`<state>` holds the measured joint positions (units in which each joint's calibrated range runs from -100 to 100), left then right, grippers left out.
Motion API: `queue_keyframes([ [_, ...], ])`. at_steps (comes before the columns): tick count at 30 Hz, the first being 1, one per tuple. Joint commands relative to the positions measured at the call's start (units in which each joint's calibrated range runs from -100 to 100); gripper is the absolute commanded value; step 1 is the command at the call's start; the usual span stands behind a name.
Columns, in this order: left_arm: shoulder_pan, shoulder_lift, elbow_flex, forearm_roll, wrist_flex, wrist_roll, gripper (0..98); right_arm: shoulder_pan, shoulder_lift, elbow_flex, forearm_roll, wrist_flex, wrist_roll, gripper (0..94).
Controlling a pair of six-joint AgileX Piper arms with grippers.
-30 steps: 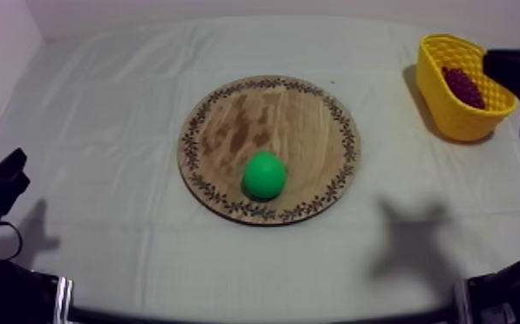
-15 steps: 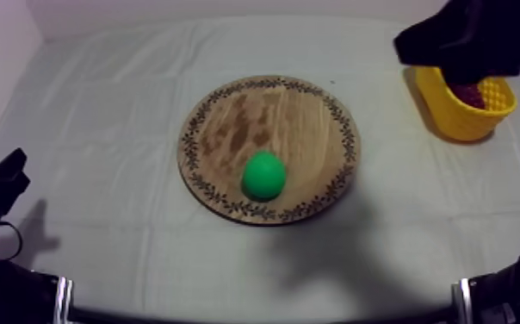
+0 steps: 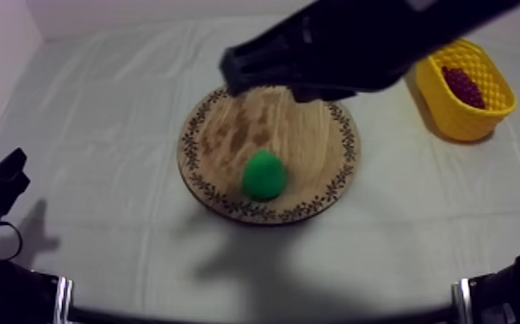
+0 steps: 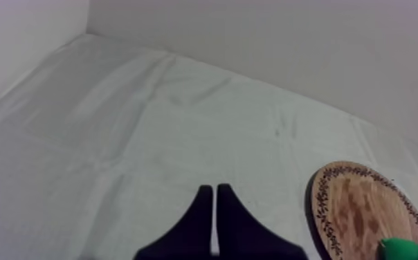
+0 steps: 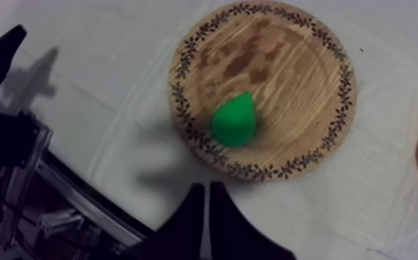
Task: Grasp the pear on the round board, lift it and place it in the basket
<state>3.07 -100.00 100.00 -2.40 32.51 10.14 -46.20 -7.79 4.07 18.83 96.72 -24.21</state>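
The pear lies on the board, toward its 6 o'clock rim. The right pincer is closed on nothing, its fingers pressed into a wedge, high above the board. The left pincer, likewise closed and empty, sits at 8 o'clock. The basket, at 2 o'clock, holds grapes.

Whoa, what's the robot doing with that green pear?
The robot is going for the pear, which lies untouched on the wooden board. The right gripper hangs above the board, fingers shut on nothing. The left gripper rests away from the board, fingers shut too. The yellow basket, where the pear should end up, holds a bunch of grapes.
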Motion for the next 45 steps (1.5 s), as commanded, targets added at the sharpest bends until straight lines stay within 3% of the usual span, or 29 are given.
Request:
queue_keyframes([
  [1, 0.01, 0.0, 0.0, -0.02, -0.01, -0.01, 0.1, 0.56, 5.59, -3.31, 0.38, 0.77, -1.44, 0.3],
  [7, 0.01, 0.0, 0.0, -0.02, -0.01, -0.01, 0.1, 3.04, 14.03, -7.2, -0.5, 1.13, -3.01, 0.3],
  [15, 0.01, 0.0, 0.0, -0.02, -0.01, -0.01, 0.1, 6.04, 21.5, -7.57, -3.86, 1.39, -4.83, 0.2],
  [28, 0.01, 0.0, 0.0, -0.02, -0.01, -0.01, 0.1, 6.53, 25.11, -6.04, -8.06, 1.42, -6.7, 1.0],
  [31, 0.01, 0.0, 0.0, -0.02, -0.01, -0.01, 0.1, 6.41, 25.52, -6.02, -8.5, 1.42, -6.62, 14.0],
  [35, 0.01, 0.0, 0.0, -0.02, -0.01, -0.01, 0.1, 6.67, 26.04, -5.88, -8.79, 1.42, -7.06, 52.1],
  [37, 0.01, 0.0, 0.0, -0.02, -0.01, -0.01, 0.1, 6.9, 26.31, -5.78, -8.79, 1.42, -7.63, 66.4],
  [40, 0.01, 0.0, 0.0, -0.02, -0.01, -0.01, 0.1, 7.19, 26.74, -5.64, -8.94, 1.33, -8.4, 78.8],
  [45, 0.01, 0.0, 0.0, -0.02, -0.01, -0.01, 0.1, 7.3, 27.52, -5.49, -9.52, 0.64, -8.71, 87.8],
])
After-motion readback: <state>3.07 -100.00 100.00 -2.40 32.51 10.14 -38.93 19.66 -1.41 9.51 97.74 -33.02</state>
